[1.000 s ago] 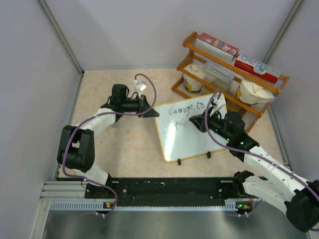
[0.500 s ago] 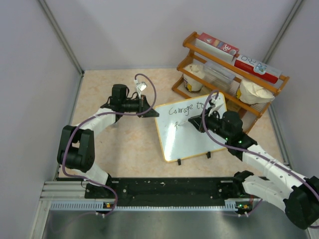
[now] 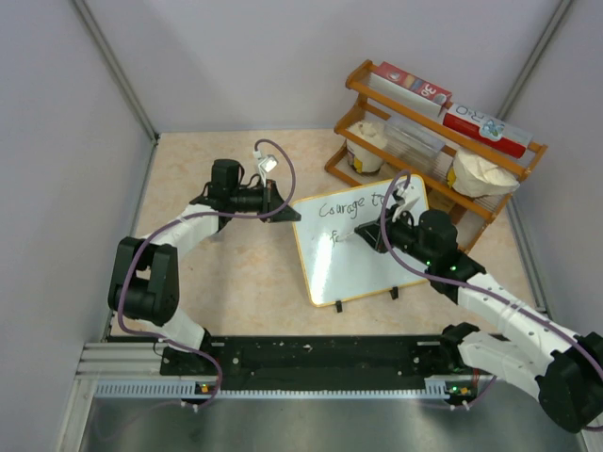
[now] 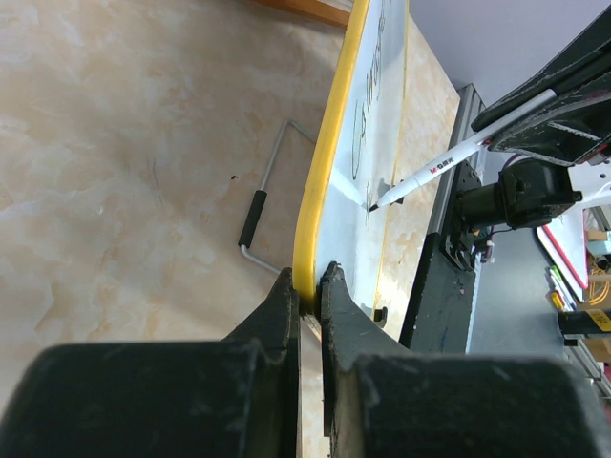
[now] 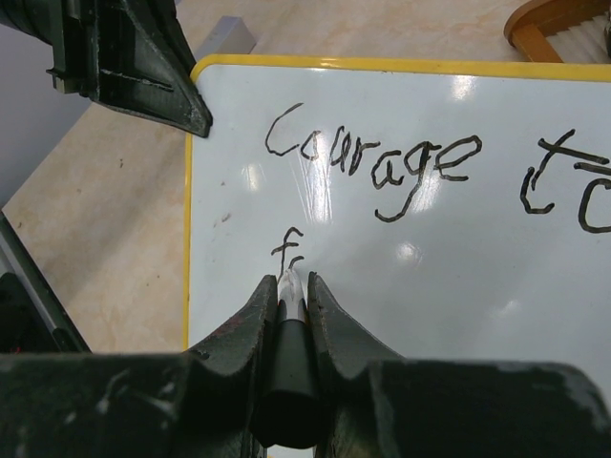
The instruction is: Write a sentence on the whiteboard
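Note:
The whiteboard (image 3: 363, 268) stands tilted on the table, with a yellow rim and two black feet. The sentence (image 3: 350, 206) reads "Courage to", with "f" and a short stroke starting a second line (image 5: 289, 250). My left gripper (image 3: 287, 214) is shut on the whiteboard's top left rim (image 4: 325, 162), and its jaws (image 4: 307, 286) pinch the yellow edge. My right gripper (image 3: 369, 234) is shut on a white marker (image 5: 290, 305). The marker tip touches the board just right of the "f". The marker also shows in the left wrist view (image 4: 449, 157).
A wooden rack (image 3: 429, 169) with red boxes and white tubs stands at the back right, close behind the board. The board's wire stand (image 4: 263, 200) rests on the table behind it. A black rail (image 3: 311, 358) runs along the near edge.
My right gripper has shifted slightly down with the marker at the second line. The left gripper and the whiteboard have not moved.

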`<state>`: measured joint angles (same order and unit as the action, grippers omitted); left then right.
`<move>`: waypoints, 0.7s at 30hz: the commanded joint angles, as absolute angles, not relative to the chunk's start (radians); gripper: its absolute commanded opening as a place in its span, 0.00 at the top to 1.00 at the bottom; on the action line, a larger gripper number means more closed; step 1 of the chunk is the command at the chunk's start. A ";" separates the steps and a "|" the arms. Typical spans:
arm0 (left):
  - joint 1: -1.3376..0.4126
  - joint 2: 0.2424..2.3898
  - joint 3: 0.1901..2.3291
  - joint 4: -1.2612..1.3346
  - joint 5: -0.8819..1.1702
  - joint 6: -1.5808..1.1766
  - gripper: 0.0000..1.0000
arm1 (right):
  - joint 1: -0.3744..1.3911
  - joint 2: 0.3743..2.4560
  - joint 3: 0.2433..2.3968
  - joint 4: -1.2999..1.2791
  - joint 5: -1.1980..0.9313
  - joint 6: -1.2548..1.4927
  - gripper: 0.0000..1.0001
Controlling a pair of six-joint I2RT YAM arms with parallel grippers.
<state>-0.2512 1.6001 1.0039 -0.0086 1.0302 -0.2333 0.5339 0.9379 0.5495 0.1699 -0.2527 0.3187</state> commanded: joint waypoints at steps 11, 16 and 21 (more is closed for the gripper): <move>-0.307 1.640 0.960 -0.049 0.940 -0.045 1.00 | 0.534 0.882 0.532 0.106 -0.132 0.302 1.00; -0.307 1.637 0.959 -0.048 0.939 -0.044 1.00 | 0.535 0.890 0.548 0.146 -0.120 0.313 1.00; -0.307 1.638 0.957 -0.049 0.939 -0.043 1.00 | 0.535 0.925 0.569 0.166 -0.140 0.316 1.00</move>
